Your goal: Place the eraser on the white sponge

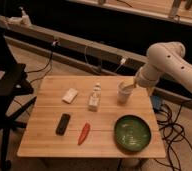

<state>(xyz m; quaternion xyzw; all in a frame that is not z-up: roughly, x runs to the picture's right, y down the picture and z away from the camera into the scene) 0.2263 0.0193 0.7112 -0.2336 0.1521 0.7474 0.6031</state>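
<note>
Taking the white bottle (94,97) on the tan wooden table (44,136) as centre: left, the white sponge (70,95); lower left, the black eraser (63,124) and a red chili pepper (84,133); lower right, a mottled green bowl (118,131); right, a white cup (123,93), with the cream arm's gripper (131,85) at its rim.

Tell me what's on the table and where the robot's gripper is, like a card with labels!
table: light wooden table
eraser: small black flat rectangular eraser, front left
sponge: flat white rectangular sponge, behind the eraser, apart from it
pepper: red chili pepper, right of eraser
bottle: white bottle, middle
cup: white cup, back right
bowl: round green bowl, front right
gripper: gripper by the white cup's rim
task: not yet done
</note>
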